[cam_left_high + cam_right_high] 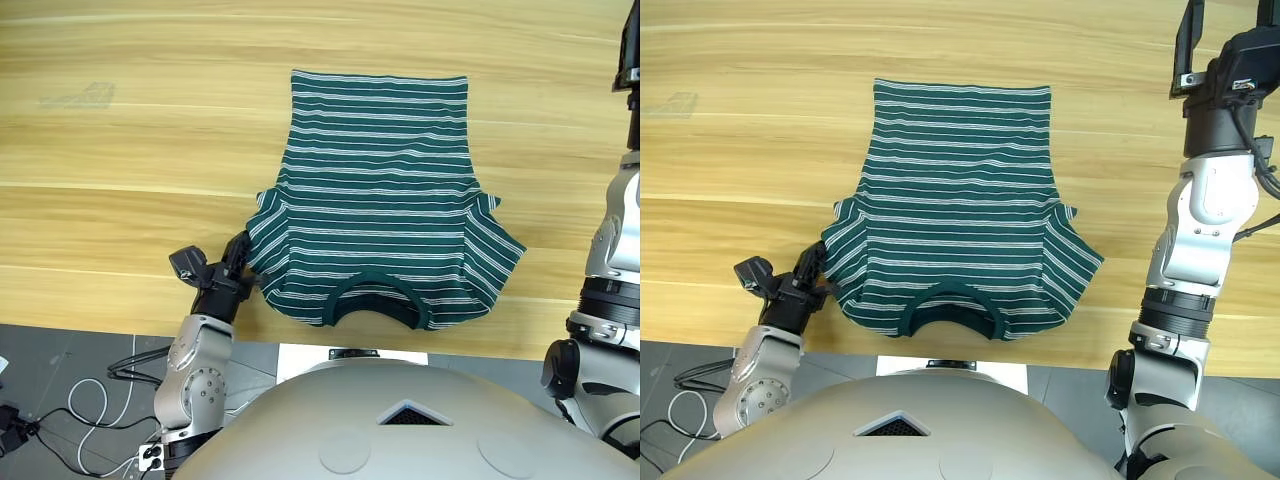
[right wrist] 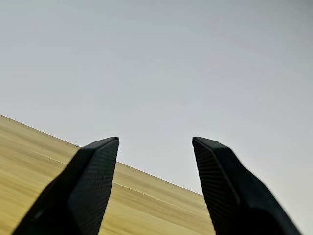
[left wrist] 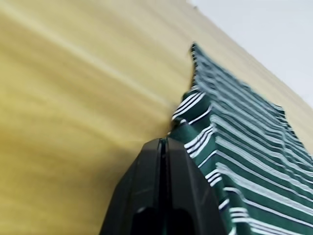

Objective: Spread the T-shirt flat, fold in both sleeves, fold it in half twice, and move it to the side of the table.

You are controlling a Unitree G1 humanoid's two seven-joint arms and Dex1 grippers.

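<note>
T-shirt (image 1: 375,190) lies flat on the table (image 1: 120,150), neck at the bottom of the frame.
The left gripper (image 1: 240,262), pinched shut on the lower-left sleeve (image 1: 268,225), is nearest; the right gripper (image 2: 155,142) hangs wide open and empty, upper right.

Green striped T-shirt (image 1: 380,190), flat, collar nearest.

Light wood-grain table (image 1: 120,150); grey floor (image 1: 60,360) below, cables (image 1: 118,374) lying on it.
</note>
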